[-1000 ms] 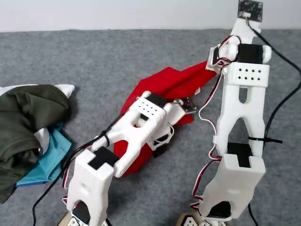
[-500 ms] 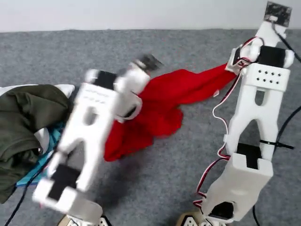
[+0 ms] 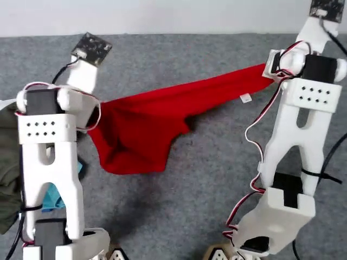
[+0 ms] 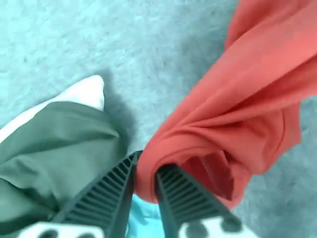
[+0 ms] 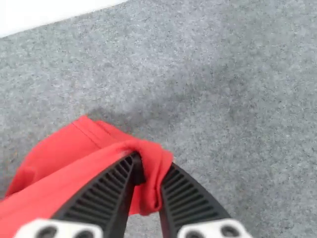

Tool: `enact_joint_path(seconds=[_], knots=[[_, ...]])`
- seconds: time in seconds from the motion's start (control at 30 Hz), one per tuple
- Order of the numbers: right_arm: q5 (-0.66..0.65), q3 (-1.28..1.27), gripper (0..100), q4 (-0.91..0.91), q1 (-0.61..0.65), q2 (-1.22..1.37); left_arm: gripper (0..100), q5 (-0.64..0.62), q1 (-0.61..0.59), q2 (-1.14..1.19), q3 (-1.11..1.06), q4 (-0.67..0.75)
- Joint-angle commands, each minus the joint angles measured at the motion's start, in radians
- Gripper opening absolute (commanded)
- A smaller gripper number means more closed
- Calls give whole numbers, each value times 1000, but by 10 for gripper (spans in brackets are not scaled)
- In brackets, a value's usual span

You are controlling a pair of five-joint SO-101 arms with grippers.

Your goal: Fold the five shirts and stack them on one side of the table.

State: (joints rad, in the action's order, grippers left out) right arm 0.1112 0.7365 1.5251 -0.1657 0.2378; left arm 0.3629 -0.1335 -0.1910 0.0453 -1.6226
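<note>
Two arms: left arm (image 3: 46, 162) and right arm (image 3: 295, 135) stand side by side at the near edge of the grey surface (image 3: 206, 189), well apart, both stretched toward the far side.
Pile: at the left edge, just beside the left arm, there's a crumpled heap. A dark green shirt (image 4: 54, 144) is on top, a teal shirt (image 3: 51, 195) peeks out on the near side, and a white shirt (image 4: 81, 94) pokes out at the back. None of it is folded.
Red shirt (image 3: 146, 127): strung out between the two pincers, so its long axis runs side to side across the surface. It slants a bit, with the right end sitting farther back than the left.
Shirt shape: the right end is pulled into a narrow tight band. The left half is way wider and sags in a big belly toward the near side. There's a shadow under it, and I can't tell if the low part touches the surface.
Tag (image 3: 245, 98): small and white, on the shirt's lower edge near the right end.
Left pincer (image 4: 147, 168): jaws closed, clamped on a bunched fold of the red shirt, with cloth spilling out past the tips.
Right pincer (image 5: 147, 166): same deal, jaws shut with a rolled corner of the shirt pinched between the ribbed fingers.
Far edge: a strip of white wall (image 3: 162, 16) behind the surface.
</note>
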Motion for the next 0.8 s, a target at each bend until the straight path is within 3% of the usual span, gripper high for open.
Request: enact_joint_path(seconds=[0.0,0.13,0.23,0.4,0.53,0.77], knots=[[-17,41,8,1,-19,-42,25,37,-34,-46,-81,37],[-12,41,8,-15,38,38,131,32,-48,-46,-229,181],[-12,41,8,-77,70,107,222,-52,-61,-48,-278,264],[-11,41,8,-206,71,180,256,-87,-25,-92,-217,206],[-12,43,8,-205,76,189,254,-87,100,-135,-166,92],[-12,43,8,-165,76,189,250,-91,451,-68,-202,6]])
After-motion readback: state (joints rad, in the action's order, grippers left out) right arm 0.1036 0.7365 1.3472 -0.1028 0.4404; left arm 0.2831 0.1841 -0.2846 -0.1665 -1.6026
